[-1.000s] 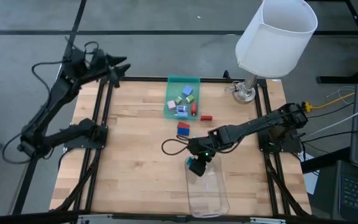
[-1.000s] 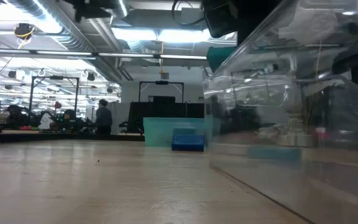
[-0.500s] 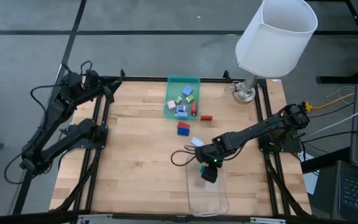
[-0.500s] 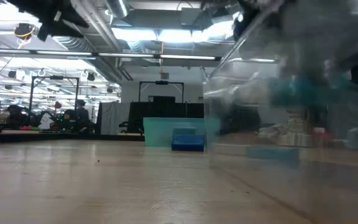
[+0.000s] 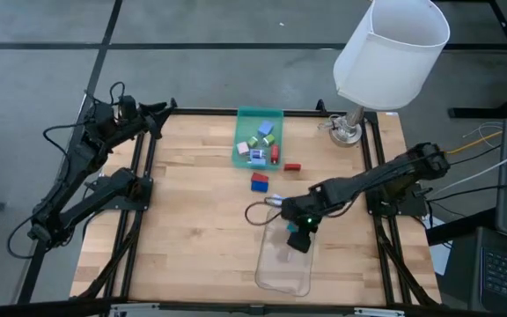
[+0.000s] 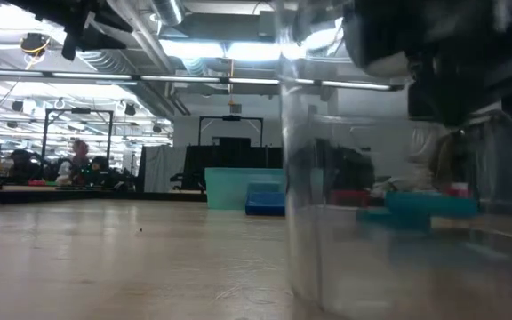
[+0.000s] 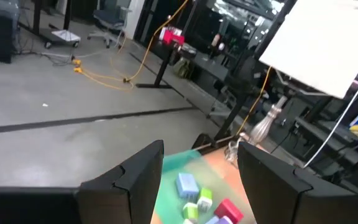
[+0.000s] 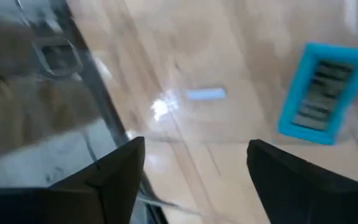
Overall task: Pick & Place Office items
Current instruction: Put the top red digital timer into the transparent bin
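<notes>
My right gripper (image 5: 299,241) (image 8: 194,149) is open and hangs above the far half of the clear plastic tray (image 5: 282,273). A flat teal rectangle (image 8: 319,93) (image 6: 429,204) lies flat on the tray floor just ahead of its fingers. The green tray (image 5: 246,113) holds several small pieces. A blue piece (image 5: 260,186), a red piece (image 5: 292,165) and a white piece (image 5: 275,201) lie on the wood between the two trays. My left gripper (image 5: 158,112) (image 7: 201,168) is open and waits high over the table's far left corner. My right gripper hangs over the clear tray, slanting down, with its fingers apart. Whether a finger touches the tray's wall I cannot tell. It holds nothing.
A lamp with a white shade (image 5: 390,48) stands at the table's far right corner on a metal base (image 5: 346,132). Bare wood stretches across the table's left half (image 5: 192,220). In the low view the clear tray wall (image 6: 327,222) blocks the right side.
My right gripper carried the teal rectangle toward the near edge and over the clear tray, then drew back slightly. The rectangle has dropped from the fingers onto the tray floor. The clear tray slid and turned, its near end toward the table's left. My left arm sank a little.
</notes>
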Robot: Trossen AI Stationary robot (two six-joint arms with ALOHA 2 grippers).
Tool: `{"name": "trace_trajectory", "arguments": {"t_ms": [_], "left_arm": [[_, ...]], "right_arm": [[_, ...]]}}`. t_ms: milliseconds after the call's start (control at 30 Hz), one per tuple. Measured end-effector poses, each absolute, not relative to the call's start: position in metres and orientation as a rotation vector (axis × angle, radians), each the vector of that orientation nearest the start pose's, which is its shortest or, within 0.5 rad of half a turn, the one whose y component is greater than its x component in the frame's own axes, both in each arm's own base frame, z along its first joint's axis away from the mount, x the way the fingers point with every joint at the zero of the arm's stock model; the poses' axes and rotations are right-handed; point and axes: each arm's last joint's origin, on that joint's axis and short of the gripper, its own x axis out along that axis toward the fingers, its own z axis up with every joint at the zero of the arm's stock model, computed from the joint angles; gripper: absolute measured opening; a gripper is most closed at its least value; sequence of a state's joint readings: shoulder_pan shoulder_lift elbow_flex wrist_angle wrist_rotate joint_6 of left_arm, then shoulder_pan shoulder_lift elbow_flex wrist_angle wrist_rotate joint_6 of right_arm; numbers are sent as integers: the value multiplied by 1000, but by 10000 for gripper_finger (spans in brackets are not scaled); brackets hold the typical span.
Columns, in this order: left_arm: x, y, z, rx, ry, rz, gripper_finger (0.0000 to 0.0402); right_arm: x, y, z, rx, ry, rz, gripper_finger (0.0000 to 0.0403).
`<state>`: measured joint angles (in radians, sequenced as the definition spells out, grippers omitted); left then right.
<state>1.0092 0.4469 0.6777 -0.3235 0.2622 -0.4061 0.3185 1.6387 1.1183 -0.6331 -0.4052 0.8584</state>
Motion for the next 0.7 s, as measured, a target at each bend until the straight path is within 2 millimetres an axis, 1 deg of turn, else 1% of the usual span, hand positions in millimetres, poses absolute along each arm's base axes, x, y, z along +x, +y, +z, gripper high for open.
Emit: {"name": "trace_trajectory", "arguments": {"t_ms": [100,167,267,367,433,500,533,600,700], "left_arm": [[61,83,325,-434,-89,750,203],[61,83,324,-437,-85,751,203],[62,84,324,-435,-79,754,203],[63,86,323,-441,-70,756,203],[64,88,322,-444,-66,757,203],[66,91,323,-442,-68,756,203],[67,92,323,-441,-72,755,203],[68,94,325,-432,-89,752,203],[69,96,327,-418,-110,746,203]], "right_arm": [[291,102,239,825,1264,67,252],[285,96,262,863,1170,46,237],[274,83,303,921,994,27,216],[263,62,341,929,774,-55,202],[258,44,358,867,656,-135,198],[256,26,360,768,648,-227,197],[255,17,356,715,679,-275,197],[256,-2,344,629,769,-359,197],[265,-25,325,511,892,-394,196]]}}
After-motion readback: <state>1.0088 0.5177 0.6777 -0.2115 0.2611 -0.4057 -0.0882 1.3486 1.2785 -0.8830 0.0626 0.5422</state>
